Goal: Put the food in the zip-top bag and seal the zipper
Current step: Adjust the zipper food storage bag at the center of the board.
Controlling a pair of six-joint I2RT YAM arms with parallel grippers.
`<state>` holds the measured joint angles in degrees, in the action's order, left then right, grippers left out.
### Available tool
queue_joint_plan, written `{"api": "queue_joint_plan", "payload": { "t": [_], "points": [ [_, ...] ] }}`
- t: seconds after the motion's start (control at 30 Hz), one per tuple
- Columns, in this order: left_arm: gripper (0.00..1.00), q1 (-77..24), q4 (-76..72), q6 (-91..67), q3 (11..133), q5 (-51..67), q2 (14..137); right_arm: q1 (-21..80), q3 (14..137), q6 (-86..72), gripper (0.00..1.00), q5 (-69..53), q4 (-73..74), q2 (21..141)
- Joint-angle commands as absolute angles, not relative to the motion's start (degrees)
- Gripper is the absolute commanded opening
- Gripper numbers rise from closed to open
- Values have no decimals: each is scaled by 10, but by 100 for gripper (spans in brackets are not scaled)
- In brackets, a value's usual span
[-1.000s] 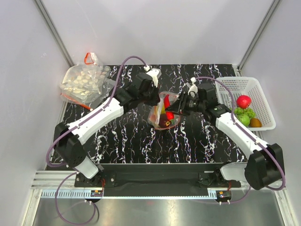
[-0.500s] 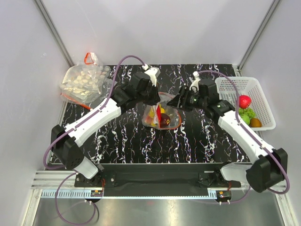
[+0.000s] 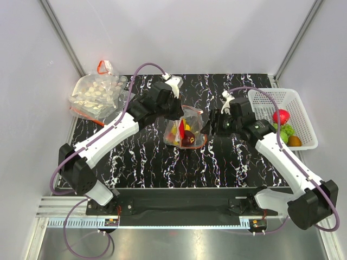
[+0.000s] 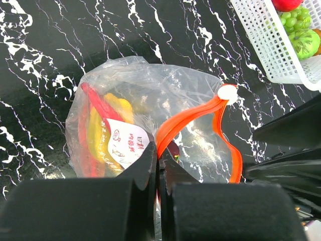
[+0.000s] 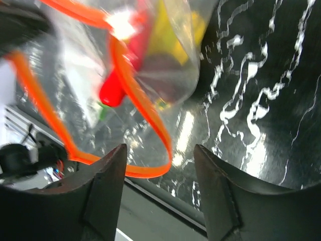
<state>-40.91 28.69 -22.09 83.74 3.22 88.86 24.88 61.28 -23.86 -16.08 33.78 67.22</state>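
Status: left fingers clamped tight on the zipper, with the bag mouth gaping. Right fingers are spread wide, holding nothing, just beside the zip-top bag at its 3 o'clock. Bag is mid-surface, red and yellow food inside. White basket further out at 3 o'clock.

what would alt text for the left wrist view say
The left gripper pinches shut on the orange zipper of the clear zip-top bag, which holds red and yellow food, seen against a black marbled table. The zipper gapes in a loop; a white basket of fruit sits at top right.
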Motion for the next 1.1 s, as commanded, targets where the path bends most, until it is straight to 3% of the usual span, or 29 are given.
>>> {"api": "queue_joint_plan", "payload": {
  "t": [0.0,0.17,0.2,0.3,0.33,0.73,0.97,1.07],
  "points": [
    [0,-407,265,-222,853,28,875,260,589,-224,62,-156,328,684],
    [0,-406,266,-221,853,31,876,267,571,-235,44,-164,295,708],
    [0,-406,267,-221,851,31,876,267,571,-236,33,-167,295,711],
    [0,-406,272,-217,853,27,875,268,578,-238,13,-165,297,701],
    [0,-407,274,-214,853,28,874,267,586,-239,0,-163,299,692],
    [1,-495,289,-229,876,54,878,267,682,-258,0,-142,302,658],
    [1,-446,273,-237,816,69,863,267,637,-268,0,-126,258,692],
    [11,-433,251,-243,789,83,847,267,621,-278,0,-148,226,700]
  ]
}}
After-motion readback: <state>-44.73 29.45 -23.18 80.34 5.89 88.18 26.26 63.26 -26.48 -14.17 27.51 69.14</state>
